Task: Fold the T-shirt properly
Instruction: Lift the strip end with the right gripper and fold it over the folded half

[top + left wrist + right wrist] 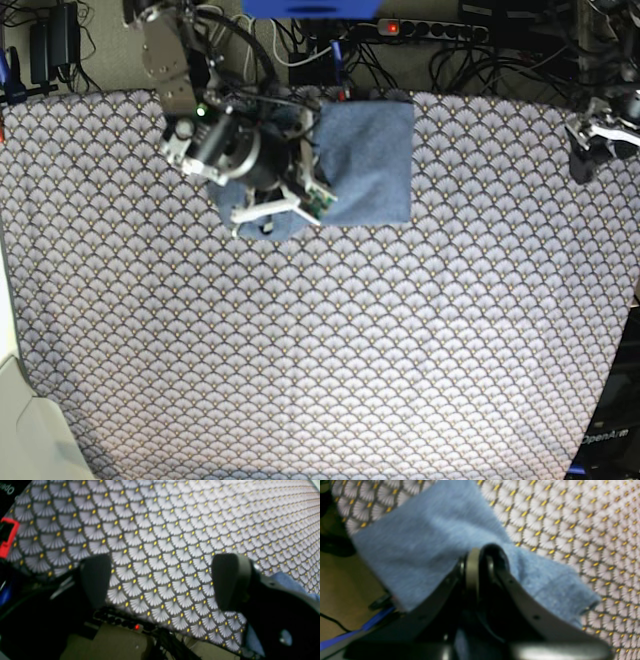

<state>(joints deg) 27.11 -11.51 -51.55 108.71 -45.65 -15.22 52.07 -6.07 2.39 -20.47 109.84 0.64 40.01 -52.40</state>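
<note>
One T-shirt (372, 165) beneath right tool (482, 555), closed together, hold unclear; left tool (161, 580) spread wide.

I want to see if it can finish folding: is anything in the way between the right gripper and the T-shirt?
Nothing visible is; the right gripper is already at the T-shirt, its jaws shut.

A grey scallop-patterned covering with yellow dots (420, 350) spreads over the worktop. Beyond its far edge lie a long black power strip with a glowing red switch (440, 31) and tangled thin black cables (372, 62), with a drab olive-brown floor (110, 642) below.
</note>
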